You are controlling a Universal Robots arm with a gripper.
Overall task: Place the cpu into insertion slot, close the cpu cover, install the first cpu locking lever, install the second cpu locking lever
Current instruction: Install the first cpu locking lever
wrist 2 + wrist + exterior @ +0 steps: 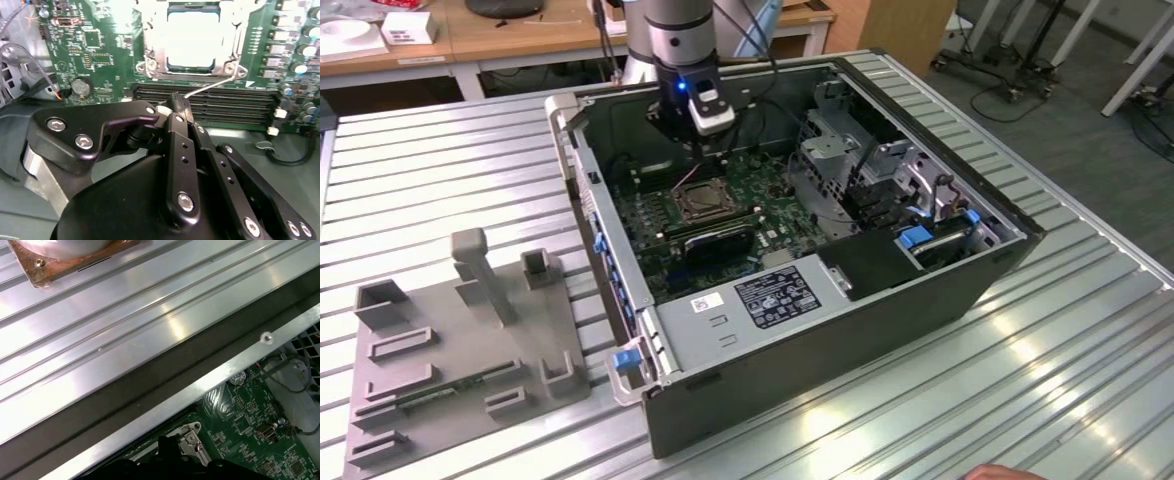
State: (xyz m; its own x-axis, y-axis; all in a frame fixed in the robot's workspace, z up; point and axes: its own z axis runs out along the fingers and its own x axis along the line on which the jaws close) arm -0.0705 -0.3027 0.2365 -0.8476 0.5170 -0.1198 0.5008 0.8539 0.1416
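The gripper (178, 104) has its black fingertips (176, 100) drawn together with no gap showing, pinched on the free end of a thin silvery locking lever (210, 87). The lever runs from the fingertips at a slant up to the corner of the socket. Just beyond it, the cpu (192, 40) lies in its seat as a pale, brightly lit square. The cpu cover (150, 57) is folded down flat around the cpu, its metal frame bordering the chip on the sides that show. In the exterior view the gripper (695, 158) hangs low inside the open computer case (881, 330), just beside the insertion slot (698, 204), which sits in the green motherboard (767, 185). Long black memory slots (225, 107) run under the fingertips between the gripper and the socket, and a round coin battery (81, 86) sits on the board to one side. A labelled grey power supply (761, 300) fills the case's near end. The case stands on a ribbed metal table (454, 170). On that table, towards the exterior view's left, lies a grey fixture tray (454, 350), close beside the case.
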